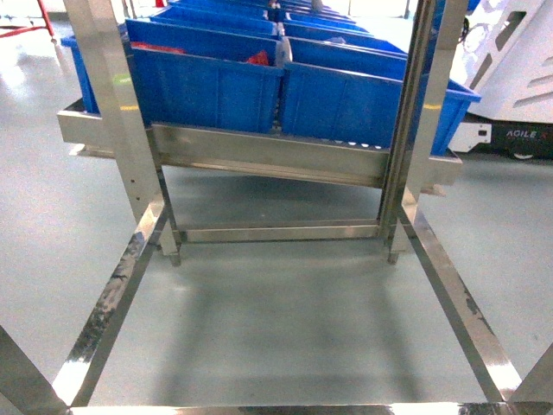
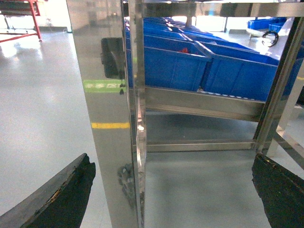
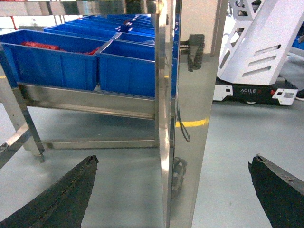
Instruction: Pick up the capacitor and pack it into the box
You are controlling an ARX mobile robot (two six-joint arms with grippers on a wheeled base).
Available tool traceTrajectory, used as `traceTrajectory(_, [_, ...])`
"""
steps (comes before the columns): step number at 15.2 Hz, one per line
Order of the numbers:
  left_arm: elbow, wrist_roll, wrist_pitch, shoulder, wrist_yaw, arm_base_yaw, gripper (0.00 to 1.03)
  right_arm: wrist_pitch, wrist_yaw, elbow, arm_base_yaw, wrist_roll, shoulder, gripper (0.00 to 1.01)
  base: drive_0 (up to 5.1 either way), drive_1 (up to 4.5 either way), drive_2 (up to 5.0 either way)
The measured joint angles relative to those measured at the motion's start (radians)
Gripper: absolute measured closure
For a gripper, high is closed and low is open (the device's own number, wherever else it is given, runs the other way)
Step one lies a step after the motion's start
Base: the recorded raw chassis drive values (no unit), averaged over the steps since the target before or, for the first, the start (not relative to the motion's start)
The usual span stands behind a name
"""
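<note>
Fingers (image 2: 61,199) of the left gripper (image 2: 171,194) fill the bottom corners of the left wrist view, dark, worn and spread wide apart with nothing between them; the right gripper (image 3: 173,190) in its own wrist view is splayed the same way, holding nothing. Neither gripper shows in the head view. Just beyond each gripper stands a polished upright of the steel rack (image 1: 259,233), whose floor rails frame bare grey floor (image 1: 276,328). Farther back, well apart from both grippers, a slanted steel shelf carries rows of blue bins (image 1: 207,82). Red-orange items lie in the near left bin (image 1: 158,48), and another red patch shows at its right corner (image 1: 258,59); these are too small and blurred to say whether any is the capacitor. The pink box cannot be found in any view. Beyond the rack on the right stands a white wheeled machine (image 3: 256,52) marked AGILE.
</note>
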Motion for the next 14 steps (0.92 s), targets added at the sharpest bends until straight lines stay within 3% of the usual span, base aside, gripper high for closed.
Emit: traceTrajectory(14, [0.000,0.000,-0.001,0.000,0.001,0.000,0.05,-0.002,0.001,0.000,0.000,0.000,0.000,0.03,0.0,0.00,0.0])
